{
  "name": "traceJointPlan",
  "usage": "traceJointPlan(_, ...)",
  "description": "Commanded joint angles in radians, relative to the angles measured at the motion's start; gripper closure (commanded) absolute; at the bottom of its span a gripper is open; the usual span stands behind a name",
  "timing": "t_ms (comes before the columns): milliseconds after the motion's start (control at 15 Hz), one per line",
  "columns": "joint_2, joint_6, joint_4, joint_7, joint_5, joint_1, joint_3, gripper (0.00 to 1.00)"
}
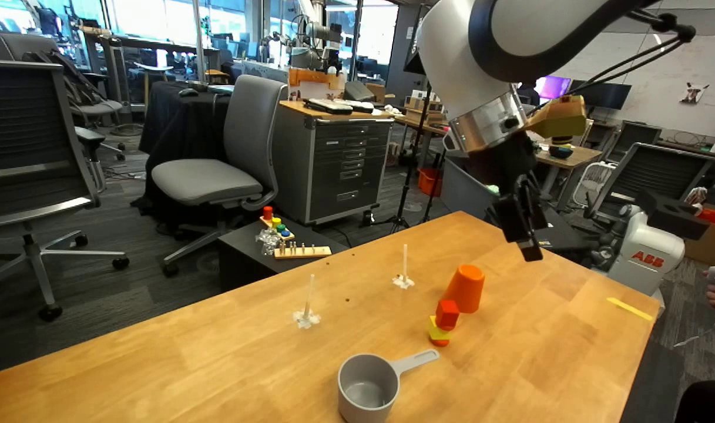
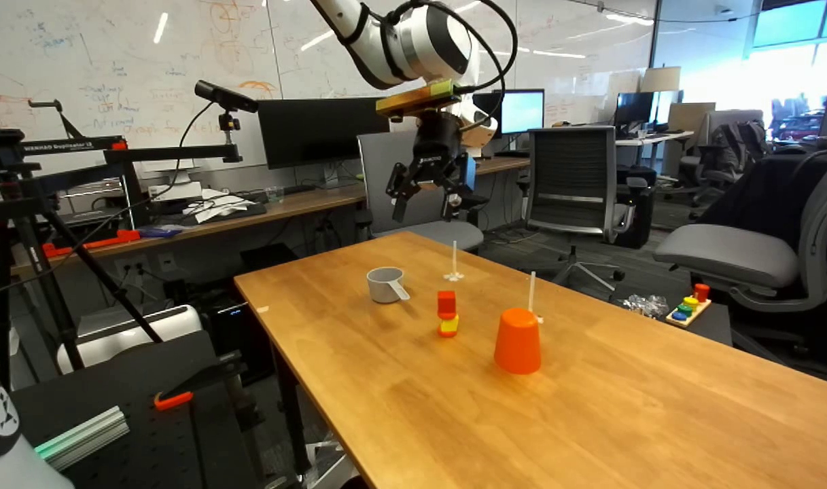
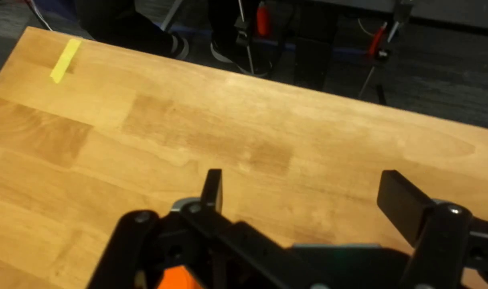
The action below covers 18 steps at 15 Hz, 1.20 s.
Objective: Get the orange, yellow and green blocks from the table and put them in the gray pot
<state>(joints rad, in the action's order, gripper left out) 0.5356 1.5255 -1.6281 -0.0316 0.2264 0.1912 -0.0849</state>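
The orange-red block [image 1: 447, 314] stood at the top of a small stack on the table [image 1: 216, 352], resting on the yellow block [image 2: 452, 324], with an orange-red base [image 1: 440, 342] showing underneath; whether that was a separate piece could not be told, and no green block could be made out. The stack stood between the gray pot [image 2: 382, 293] and a larger, tapered orange piece [image 1: 467, 288]. The gripper [image 3: 302, 186] hung above the table, well apart from the stack, its fingers [image 3: 402, 204] spread wide with nothing between them. By their look the blocks were probably light, stiff and hard to damage, but their smooth faces might slip or twist under an off-center pinch. The top block seemed to offer the best hold: two opposite flat sides, to be gripped squarely around the middle and lifted straight up, since a sideways nudge would likely topple whatever lay below. The yellow one, seemingly flatter, would probably need the fingers lower, close to the wood. The pot looked light too, and a bump on its handle [image 1: 417, 359] could well swing it round.
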Motion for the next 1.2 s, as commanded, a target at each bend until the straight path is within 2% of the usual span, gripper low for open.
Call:
traceJointPlan(0,0.069,0.061,0.122,-0.109,-0.092,-0.011,0.004,0.0)
traceJointPlan(67,0.08,0.081,0.134,-0.137,-0.095,-0.004,0.01,0.0)
traceJointPlan(133,0.037,0.067,0.068,-0.08,-0.066,-0.004,0.008,0.0)
traceJointPlan(467,0.07,0.087,0.106,-0.118,-0.082,-0.002,0.012,0.0)
traceJointPlan(533,0.081,0.067,0.119,0.001,-0.078,-0.014,-0.013,0.0)
traceJointPlan(1000,0.14,-0.156,0.233,0.269,-0.018,0.018,-0.056,0.0)
traceJointPlan(1133,0.189,-0.306,0.313,0.259,0.027,0.048,-0.039,0.0)
